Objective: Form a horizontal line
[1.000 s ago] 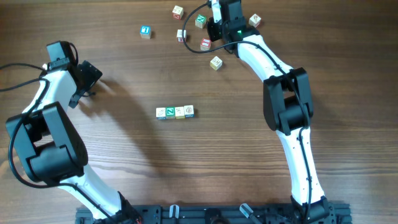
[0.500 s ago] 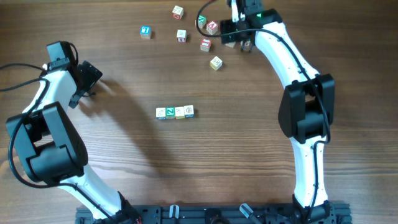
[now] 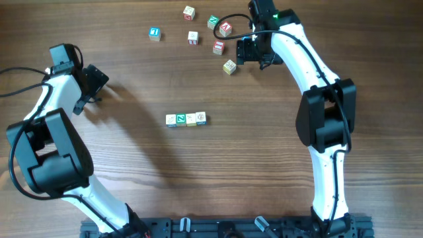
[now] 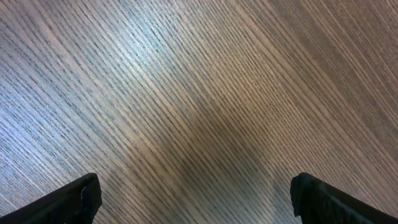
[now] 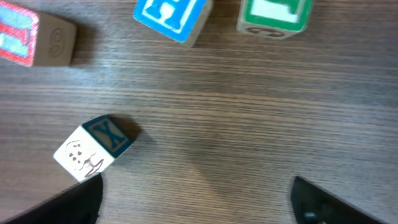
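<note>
The horizontal line (image 3: 186, 119) is a short row of small letter cubes touching side to side at the table's middle. Both grippers are far from it. My right gripper (image 3: 243, 51) hovers open at the back, just right of a yellowish loose cube (image 3: 229, 66). In the right wrist view the right gripper (image 5: 196, 208) has bare wood between its fingers, and a white cube with a dark X (image 5: 93, 149) lies just beyond the left fingertip (image 5: 74, 202). At the far left my left gripper (image 3: 92, 82) is open; the left wrist view shows it (image 4: 196, 202) over bare wood.
Several loose cubes are scattered at the back: a teal one (image 3: 154, 33), a pale one (image 3: 190, 12), a green one (image 3: 213, 22), and red ones (image 3: 225, 28) (image 3: 218, 47). The right wrist view shows a blue cube (image 5: 171, 15), a green cube (image 5: 273, 15) and a red one (image 5: 31, 40).
My right gripper has opened, swung right, then come nearer; a red-topped cube now lies uncovered where it was. The left arm and the row have not moved.
</note>
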You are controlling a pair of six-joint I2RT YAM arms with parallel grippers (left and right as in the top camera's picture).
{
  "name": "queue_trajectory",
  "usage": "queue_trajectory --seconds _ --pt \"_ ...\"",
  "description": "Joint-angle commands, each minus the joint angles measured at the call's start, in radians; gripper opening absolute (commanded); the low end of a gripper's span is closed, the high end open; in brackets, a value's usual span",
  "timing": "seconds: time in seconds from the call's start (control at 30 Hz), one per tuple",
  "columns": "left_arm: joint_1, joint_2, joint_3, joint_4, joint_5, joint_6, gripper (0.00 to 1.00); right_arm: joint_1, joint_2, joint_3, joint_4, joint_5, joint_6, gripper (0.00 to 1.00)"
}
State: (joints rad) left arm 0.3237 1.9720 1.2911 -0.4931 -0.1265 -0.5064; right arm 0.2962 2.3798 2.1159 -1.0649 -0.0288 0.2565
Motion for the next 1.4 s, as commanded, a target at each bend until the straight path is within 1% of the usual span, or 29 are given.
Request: queue_trajectory --seconds 0.0,0.1,0.17,0.27,0.47,0.63,0.7,0.77,0.83,0.87,1.0,1.07,1.1,1.13,1.17,1.23,1.37 --pt "0.004 0.003 0.003 0.000 -0.006 0.005 1.00 0.003 0.008 0.003 0.012 -0.047 0.008 1.00" --pt "0.004 0.003 0.003 0.000 -0.006 0.005 1.00 0.000 0.008 0.003 0.032 -0.046 0.011 1.00" --pt "0.004 0.003 0.003 0.000 -0.006 0.005 1.00 -0.011 0.008 0.003 0.047 -0.034 0.110 1.00" --pt "0.004 0.003 0.003 0.000 -0.006 0.005 1.00 -0.027 0.008 0.003 0.047 -0.031 0.159 1.00" --pt "0.004 0.003 0.003 0.000 -0.006 0.005 1.00 -0.029 0.008 0.003 0.039 -0.031 0.163 1.00" --pt "0.004 0.003 0.003 0.000 -0.006 0.005 1.00 -0.026 0.008 0.003 -0.006 -0.047 0.163 1.00" --pt "0.004 0.003 0.003 0.000 -0.006 0.005 1.00 -0.023 0.009 0.003 -0.036 -0.050 0.192 1.00" --pt "0.004 0.003 0.003 0.000 -0.006 0.005 1.00 -0.019 0.010 0.003 -0.032 -0.046 0.188 0.99" --pt "0.004 0.003 0.003 0.000 -0.006 0.005 1.00 -0.019 0.010 0.003 0.002 -0.046 0.189 0.99" --pt "0.004 0.003 0.003 0.000 -0.006 0.005 1.00 -0.019 0.010 0.003 0.047 -0.035 0.190 0.99" --pt "0.004 0.003 0.003 0.000 -0.006 0.005 1.00 -0.019 0.012 0.003 0.197 0.118 0.190 0.98" --pt "0.004 0.003 0.003 0.000 -0.006 0.005 1.00 -0.019 0.014 0.003 0.253 0.200 0.190 0.89" --pt "0.004 0.003 0.003 0.000 -0.006 0.005 1.00 -0.021 0.018 0.003 0.270 0.225 0.190 0.81" --pt "0.004 0.003 0.003 0.000 -0.006 0.005 1.00 -0.025 0.024 0.003 0.293 0.245 0.190 0.70" --pt "0.004 0.003 0.003 0.000 -0.006 0.005 1.00 -0.029 0.030 0.003 0.311 0.243 0.190 0.62" --pt "0.004 0.003 0.003 0.000 -0.006 0.005 1.00 -0.039 0.066 0.003 0.353 0.237 0.189 0.62" --pt "0.004 0.003 0.003 0.000 -0.006 0.005 1.00 -0.042 0.101 0.003 0.377 0.232 0.188 0.62"
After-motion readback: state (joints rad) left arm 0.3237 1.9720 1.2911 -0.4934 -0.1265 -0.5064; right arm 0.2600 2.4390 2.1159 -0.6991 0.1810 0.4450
